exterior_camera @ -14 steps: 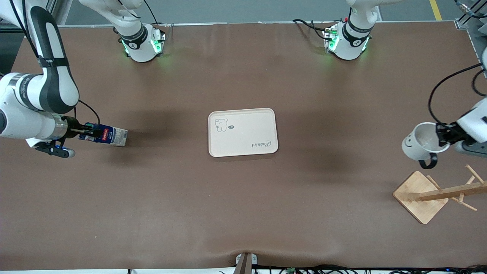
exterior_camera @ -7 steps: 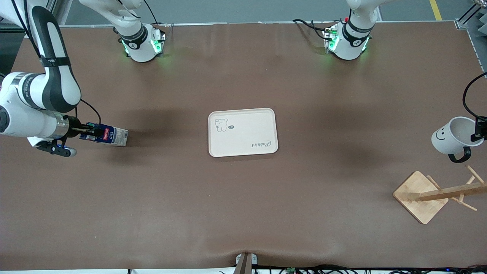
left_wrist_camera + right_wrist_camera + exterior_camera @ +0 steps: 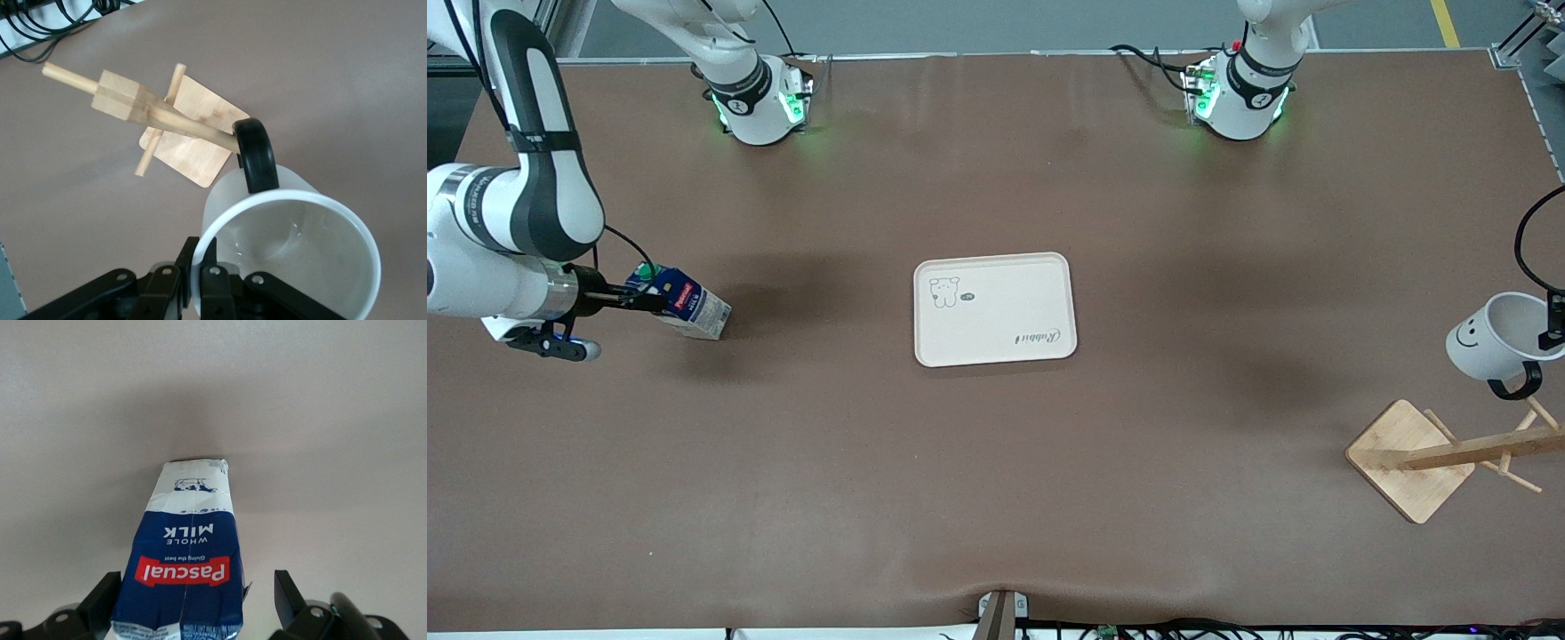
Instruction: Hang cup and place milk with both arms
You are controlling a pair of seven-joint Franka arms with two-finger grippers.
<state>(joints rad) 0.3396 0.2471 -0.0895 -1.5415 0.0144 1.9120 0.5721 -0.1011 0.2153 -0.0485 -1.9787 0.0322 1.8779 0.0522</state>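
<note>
The white cup [image 3: 1492, 342] with a smiley face hangs tilted from my left gripper [image 3: 1552, 333], which is shut on its rim at the left arm's end of the table. In the left wrist view the fingers [image 3: 223, 257] pinch the rim [image 3: 287, 200], and the black handle [image 3: 257, 157] sits at the tip of a peg of the wooden rack [image 3: 167, 120]. My right gripper [image 3: 639, 302] is open around the top of the milk [image 3: 687, 307], also in the right wrist view [image 3: 187, 553]. The carton is upright, green cap up, base on the table.
A cream tray [image 3: 1005, 307] with a bear drawing lies at the table's middle. The wooden rack [image 3: 1409, 458] stands on a square base near the left arm's end, its post upright with several pegs. Both arm bases stand along the table's back edge.
The left gripper carried the cup toward the table's end and then down to the rack's peg. The right gripper let go of the milk's top, and the carton went from tilted to upright.
</note>
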